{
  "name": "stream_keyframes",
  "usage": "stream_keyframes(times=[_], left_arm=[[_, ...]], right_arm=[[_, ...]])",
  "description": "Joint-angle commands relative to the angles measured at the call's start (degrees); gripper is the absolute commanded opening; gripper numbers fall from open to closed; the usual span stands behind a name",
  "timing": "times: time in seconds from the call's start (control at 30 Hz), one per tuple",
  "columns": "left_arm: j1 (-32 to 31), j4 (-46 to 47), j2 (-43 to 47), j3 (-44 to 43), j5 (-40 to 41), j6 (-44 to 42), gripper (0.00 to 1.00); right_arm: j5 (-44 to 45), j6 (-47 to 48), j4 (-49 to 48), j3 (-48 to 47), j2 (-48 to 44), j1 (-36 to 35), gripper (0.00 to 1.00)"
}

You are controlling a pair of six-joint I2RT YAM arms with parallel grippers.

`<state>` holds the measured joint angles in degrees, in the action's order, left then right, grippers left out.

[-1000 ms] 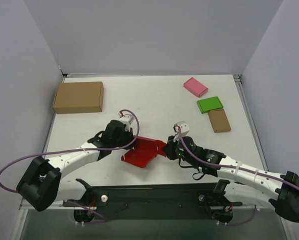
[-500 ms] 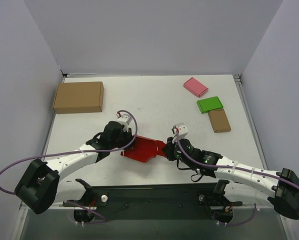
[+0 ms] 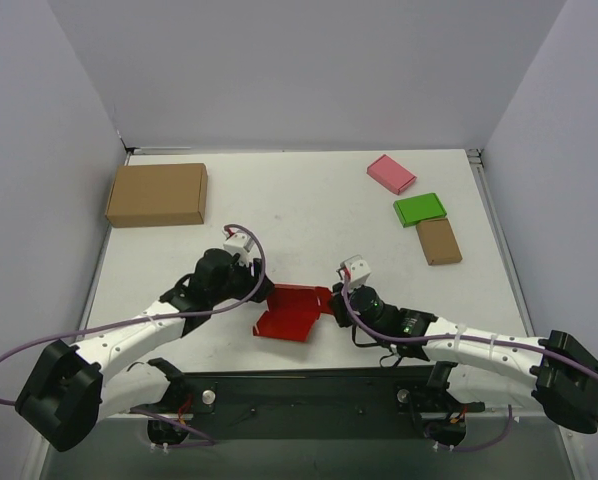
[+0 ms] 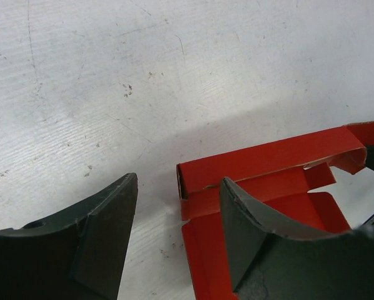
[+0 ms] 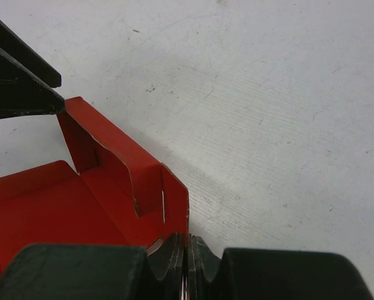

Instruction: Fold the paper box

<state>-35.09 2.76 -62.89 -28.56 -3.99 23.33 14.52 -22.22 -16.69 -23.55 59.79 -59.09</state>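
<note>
Top view: paper box (image 3: 291,312) is held up off the table (image 3: 309,205) near the front edge, between the two arms; it is open, one long wall standing along its far side, the floor panel flat toward the bases

Left gripper (image 3: 258,288): jaws spread; in the left wrist view the box (image 4: 268,162) has its near corner in the gap of the left gripper (image 4: 179,181); one finger (image 4: 106,231) stands apart from the card over bare table, the other finger (image 4: 262,244) overlaps the red floor panel; whether it touches the card cannot be told, since the finger hides the spot

Right gripper (image 3: 332,302): at the box's right end; in the right wrist view the right gripper (image 5: 187,250) has its jaws pressed together, pinching the lower edge of the box's short end wall (image 5: 143,181); the pinched strip itself is hidden in the seam between the pads

Box's right side is cut off in the left wrist view; its left side is cut off in the right wrist view; the flap layout is hard to read from above

Elsewhere, well apart from the box: large brown carton (image 3: 157,194) far left; pink flat box (image 3: 391,173), green flat box (image 3: 420,209) and small brown flat box (image 3: 438,241) far right
</note>
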Motion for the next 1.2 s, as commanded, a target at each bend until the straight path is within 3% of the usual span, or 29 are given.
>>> stream_keyframes(times=[0.0, 0.37, 0.57, 1.17], left_arm=[[0.2, 3.4, 0.4, 0.8, -1.7, -1.3, 0.65], [0.2, 9.3, 5.7, 3.6, -3.1, -0.5, 0.68], [0.3, 7.9, 2.4, 2.9, 3.4, 5.8, 0.68], [-0.3, 13.4, 2.1, 9.5, 2.1, 8.6, 0.65]], right_arm=[[2.0, 3.9, -3.7, 0.9, 0.2, -0.1, 0.0], [0.9, 5.1, -4.7, 1.8, -0.2, 0.3, 0.0], [1.1, 5.3, -5.4, 2.3, -0.2, 0.4, 0.0], [3.3, 3.8, -6.3, 3.8, 0.1, 0.5, 0.0]])
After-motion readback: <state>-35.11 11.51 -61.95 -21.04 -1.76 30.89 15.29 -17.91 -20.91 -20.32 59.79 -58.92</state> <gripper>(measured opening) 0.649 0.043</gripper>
